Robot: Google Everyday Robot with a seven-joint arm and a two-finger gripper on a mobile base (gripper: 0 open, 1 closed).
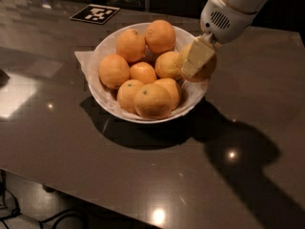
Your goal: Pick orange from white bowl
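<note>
The white bowl (192,97) sits on the dark table and holds several oranges on white paper. My gripper (198,61) hangs over the bowl's right rim, with the white arm coming in from the upper right. It is shut on an orange (209,70), which shows behind the pale near finger (195,56). The finger hides only part of this orange, but I cannot judge its size against the others. It sits a little above the rim, apart from the oranges left in the bowl, such as the big front one (152,100).
A black-and-white marker tag (95,13) lies flat behind the bowl at the far left. The dark glossy table (143,175) reaches to its front edge at the lower left, with cables on the floor below.
</note>
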